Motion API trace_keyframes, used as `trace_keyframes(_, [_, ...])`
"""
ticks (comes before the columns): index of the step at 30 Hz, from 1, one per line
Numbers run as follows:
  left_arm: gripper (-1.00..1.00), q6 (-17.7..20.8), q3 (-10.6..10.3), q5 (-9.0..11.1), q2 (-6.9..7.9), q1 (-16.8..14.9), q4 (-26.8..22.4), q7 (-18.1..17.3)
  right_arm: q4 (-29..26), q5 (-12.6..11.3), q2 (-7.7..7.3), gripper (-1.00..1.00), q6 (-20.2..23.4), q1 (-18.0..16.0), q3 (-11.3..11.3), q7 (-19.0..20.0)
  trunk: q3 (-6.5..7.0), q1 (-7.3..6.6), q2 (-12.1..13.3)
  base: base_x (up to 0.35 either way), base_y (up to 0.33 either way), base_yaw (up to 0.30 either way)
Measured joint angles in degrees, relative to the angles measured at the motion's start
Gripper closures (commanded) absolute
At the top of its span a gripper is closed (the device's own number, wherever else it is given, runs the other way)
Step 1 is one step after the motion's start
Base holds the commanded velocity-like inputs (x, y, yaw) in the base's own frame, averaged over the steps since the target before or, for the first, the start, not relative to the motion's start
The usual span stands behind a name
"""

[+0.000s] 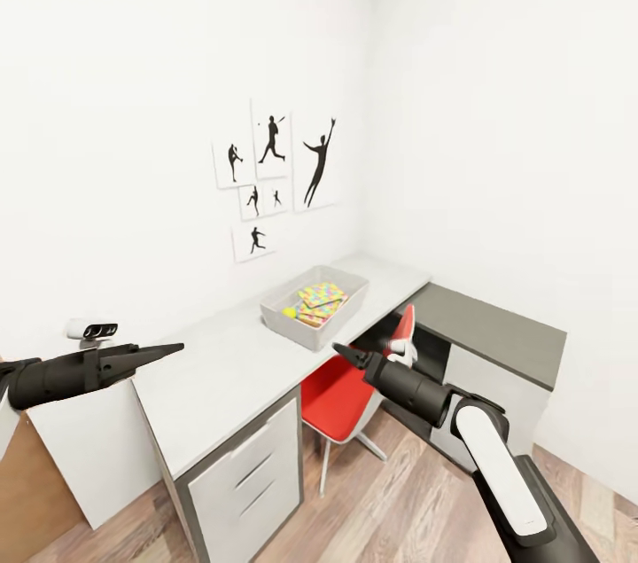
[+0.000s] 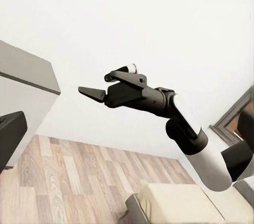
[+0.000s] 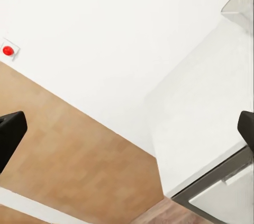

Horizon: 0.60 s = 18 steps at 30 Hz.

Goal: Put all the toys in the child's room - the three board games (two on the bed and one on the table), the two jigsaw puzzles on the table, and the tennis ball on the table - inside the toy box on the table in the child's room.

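The thin multicoloured jigsaw squares (image 1: 320,298) in the shallow light-grey plastic toy box (image 1: 282,316) on the pale tabletop (image 1: 232,368) look light and stiff, best pinched by an edge. Both grippers, left (image 1: 168,350) and right (image 1: 344,355), hold nothing; the right fingers (image 3: 11,131) stand wide, and I cannot tell how far the left ones are parted.

We are seeing two dark fingertips (image 3: 11,131) sitting wide apart at opposite frame edges. Pale grey table (image 3: 198,128) corner showing, white drawer front (image 3: 225,203) beneath its edge. Red round button (image 3: 8,50) sitting on white wall (image 3: 106,38) above plain tan-brown surface (image 3: 74,171).
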Motion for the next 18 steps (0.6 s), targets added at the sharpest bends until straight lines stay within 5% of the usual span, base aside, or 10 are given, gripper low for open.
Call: trace_keyframes(18, [-1.0, 0.01, 0.02, -0.15, 0.0, 0.01, -0.01, 0.0, 0.05, 0.01, 0.0, -1.0, -0.01, 0.0, -0.12, 0.01, 1.08, 0.01, 0.01, -0.015, 0.015, -0.249])
